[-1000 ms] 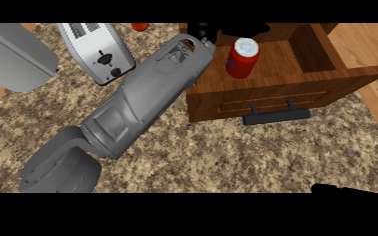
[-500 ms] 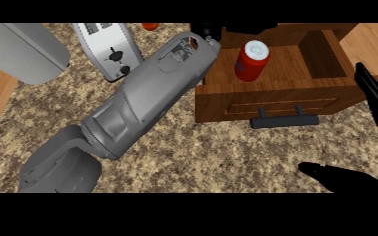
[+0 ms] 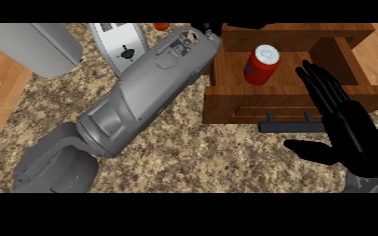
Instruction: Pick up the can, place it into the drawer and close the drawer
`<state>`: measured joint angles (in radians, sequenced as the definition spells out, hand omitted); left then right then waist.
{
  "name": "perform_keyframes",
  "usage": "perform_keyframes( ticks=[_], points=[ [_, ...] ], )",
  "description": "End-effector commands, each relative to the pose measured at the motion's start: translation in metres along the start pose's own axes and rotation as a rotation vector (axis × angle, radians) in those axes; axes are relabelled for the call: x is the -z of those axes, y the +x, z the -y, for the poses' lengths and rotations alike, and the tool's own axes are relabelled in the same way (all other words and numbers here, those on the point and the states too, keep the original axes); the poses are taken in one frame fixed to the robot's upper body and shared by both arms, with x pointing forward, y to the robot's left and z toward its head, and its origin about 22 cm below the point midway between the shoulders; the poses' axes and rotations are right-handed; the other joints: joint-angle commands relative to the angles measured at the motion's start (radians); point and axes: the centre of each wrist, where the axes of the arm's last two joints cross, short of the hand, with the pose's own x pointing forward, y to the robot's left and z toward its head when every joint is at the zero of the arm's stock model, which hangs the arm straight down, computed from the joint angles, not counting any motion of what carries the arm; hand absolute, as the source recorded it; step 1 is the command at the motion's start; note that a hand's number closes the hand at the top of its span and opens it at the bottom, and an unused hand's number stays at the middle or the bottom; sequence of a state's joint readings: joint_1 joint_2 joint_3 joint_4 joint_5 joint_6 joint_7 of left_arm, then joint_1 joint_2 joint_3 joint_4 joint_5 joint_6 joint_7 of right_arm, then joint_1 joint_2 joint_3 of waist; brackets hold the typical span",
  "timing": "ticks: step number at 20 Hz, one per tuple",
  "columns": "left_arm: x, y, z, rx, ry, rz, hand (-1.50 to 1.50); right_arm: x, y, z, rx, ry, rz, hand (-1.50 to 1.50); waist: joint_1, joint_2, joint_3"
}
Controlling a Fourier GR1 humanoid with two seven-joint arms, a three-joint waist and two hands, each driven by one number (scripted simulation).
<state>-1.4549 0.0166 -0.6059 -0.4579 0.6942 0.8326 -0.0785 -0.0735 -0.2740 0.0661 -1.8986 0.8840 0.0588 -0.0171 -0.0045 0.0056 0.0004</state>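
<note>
Right robot hand (image 3: 347, 125), fingers straight, hovers right of can (image 3: 261, 65).

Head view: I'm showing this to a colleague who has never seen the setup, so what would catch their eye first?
Probably the big grey left forearm, which runs diagonally from lower left up to the wooden drawer's back left corner, where the left hand is hidden. Next, the red can standing upright inside the open drawer. Last, the black right hand, open with fingers straight, at the drawer's front right by its dark handle.
</note>
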Motion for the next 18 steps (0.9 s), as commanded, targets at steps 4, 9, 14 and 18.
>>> perform_keyframes(
  ticks=[4, 9, 14, 18],
  points=[
    [0.007, -0.006, -0.029, 0.007, 0.012, -0.013, -1.5, 0.001, -0.017, -0.056, -0.074, -0.01, -0.043, -1.5, 0.019, -0.009, 0.0],
    [0.008, 0.022, -0.038, 0.008, -0.001, -0.011, -1.5, 0.019, -0.051, -0.087, -0.082, -0.024, -0.111, -1.5, 0.041, -0.01, 0.001],
    [0.005, 0.015, -0.067, 0.007, 0.016, -0.02, -1.5, 0.04, -0.045, -0.104, -0.117, -0.015, -0.118, -1.5, 0.045, -0.013, 0.0],
    [0.005, 0.016, -0.091, -0.001, 0.003, -0.025, -1.5, 0.052, -0.058, -0.126, -0.164, -0.008, -0.13, -1.5, 0.066, -0.007, 0.001]
  ],
)
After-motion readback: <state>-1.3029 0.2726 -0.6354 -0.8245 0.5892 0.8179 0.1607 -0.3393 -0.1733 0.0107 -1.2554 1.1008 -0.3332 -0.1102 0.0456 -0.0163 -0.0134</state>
